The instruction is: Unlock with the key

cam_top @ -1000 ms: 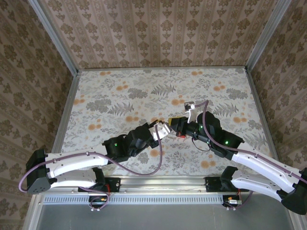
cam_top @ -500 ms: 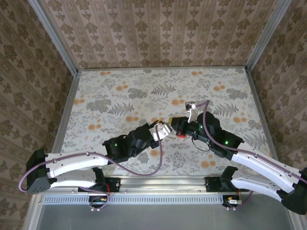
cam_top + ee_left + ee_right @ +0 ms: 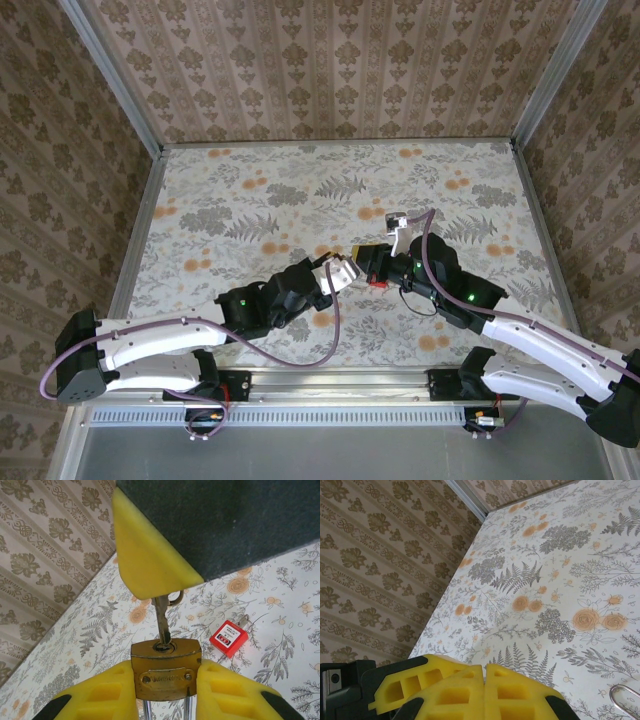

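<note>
L grip (image 3: 345, 270): clamped on brass padlock (image 3: 165, 672)
R grip (image 3: 484, 672): pads together, pinching key (image 3: 161, 622)
Key tip: in keyhole (image 3: 162, 646)
Red tag (image 3: 228, 638): on table, well below padlock

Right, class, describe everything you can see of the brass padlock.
The brass padlock is a small dull-gold metal block with a stamped plate on its face and two silver shackle legs leaving the frame below. Yellow fingers of the left gripper clamp its two sides, keyhole end uppermost in the left wrist view. The key has its blade in that keyhole. Whether the shackle is locked cannot be seen.
</note>
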Motion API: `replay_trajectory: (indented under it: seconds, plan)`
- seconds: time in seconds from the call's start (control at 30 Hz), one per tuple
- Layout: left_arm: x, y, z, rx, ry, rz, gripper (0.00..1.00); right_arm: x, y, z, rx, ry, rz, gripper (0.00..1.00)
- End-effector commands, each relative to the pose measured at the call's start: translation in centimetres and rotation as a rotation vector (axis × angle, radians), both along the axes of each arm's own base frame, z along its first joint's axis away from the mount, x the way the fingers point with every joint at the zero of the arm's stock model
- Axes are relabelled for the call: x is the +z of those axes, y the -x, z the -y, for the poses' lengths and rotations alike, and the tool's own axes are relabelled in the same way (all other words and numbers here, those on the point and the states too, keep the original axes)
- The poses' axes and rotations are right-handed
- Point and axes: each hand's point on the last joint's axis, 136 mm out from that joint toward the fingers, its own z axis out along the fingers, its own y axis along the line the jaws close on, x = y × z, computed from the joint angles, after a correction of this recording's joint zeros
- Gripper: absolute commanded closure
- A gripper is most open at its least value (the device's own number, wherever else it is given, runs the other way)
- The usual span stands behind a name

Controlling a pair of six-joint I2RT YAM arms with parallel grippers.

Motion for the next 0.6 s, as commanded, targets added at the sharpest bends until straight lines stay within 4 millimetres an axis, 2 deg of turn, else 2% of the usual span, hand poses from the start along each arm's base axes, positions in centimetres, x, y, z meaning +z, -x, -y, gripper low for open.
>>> replay_trajectory:
  seconds: [0.0, 0.33, 0.57]
  plan:
    - [2.50, 0.05, 0.49, 0.001, 0.062, 0.028, 0.74, -0.75, -0.11, -0.24, -0.007, 0.000, -0.009, 1.00]
    - [2.54, 0.14, 0.63, -0.003, 0.065, 0.027, 0.74, -0.78, -0.11, -0.60, -0.002, -0.006, -0.011, 1.00]
    - [3.26, 0.07, 0.62, 0.005, 0.090, 0.031, 0.75, -1.63, -0.15, -0.67, -0.014, 0.020, -0.012, 1.00]
